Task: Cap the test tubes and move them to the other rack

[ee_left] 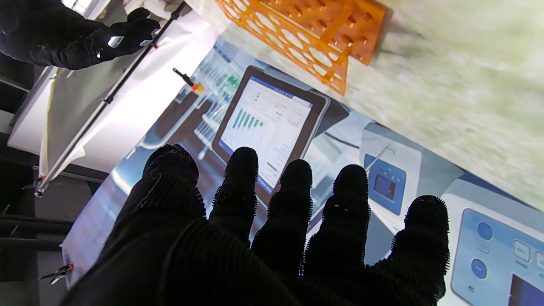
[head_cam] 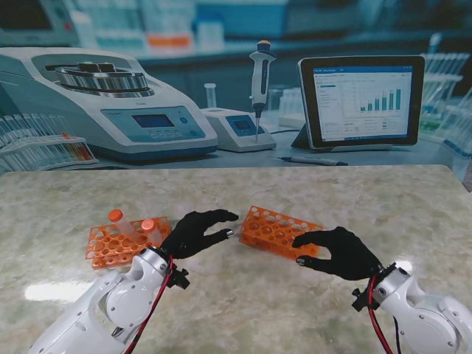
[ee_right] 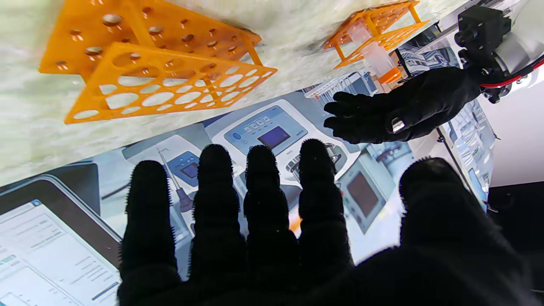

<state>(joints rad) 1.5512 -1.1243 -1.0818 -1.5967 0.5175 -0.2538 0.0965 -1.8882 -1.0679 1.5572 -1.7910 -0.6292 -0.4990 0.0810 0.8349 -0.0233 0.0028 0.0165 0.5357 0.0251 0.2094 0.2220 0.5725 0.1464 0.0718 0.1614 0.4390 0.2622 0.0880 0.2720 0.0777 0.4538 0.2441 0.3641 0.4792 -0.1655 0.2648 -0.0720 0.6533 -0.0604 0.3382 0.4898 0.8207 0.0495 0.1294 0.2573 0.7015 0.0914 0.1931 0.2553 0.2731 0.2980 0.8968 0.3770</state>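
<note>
Two test tubes with orange caps stand tilted in the left rack (head_cam: 110, 245), an orange rack on the left part of the marbled worktop (head_cam: 243, 302): one tube (head_cam: 122, 224) toward the rack's far left, the other tube (head_cam: 152, 230) at its right end, just beside the left robot hand. In the right wrist view the same rack (ee_right: 374, 34) appears with clear tubes (ee_right: 374, 55) leaning in it.

The right rack (head_cam: 279, 231), also orange, lies near the middle of the worktop with all its visible holes empty; both wrist views show it so (ee_left: 306, 38) (ee_right: 157, 72).

The left robot hand (head_cam: 195, 232) hangs between the two racks, holding nothing, fingers loosely spread and reaching toward the right rack. The right robot hand (head_cam: 338, 251) hovers at the right rack's near right corner, fingers apart and holding nothing.

Behind the worktop stands a printed laboratory backdrop (head_cam: 221, 88).
</note>
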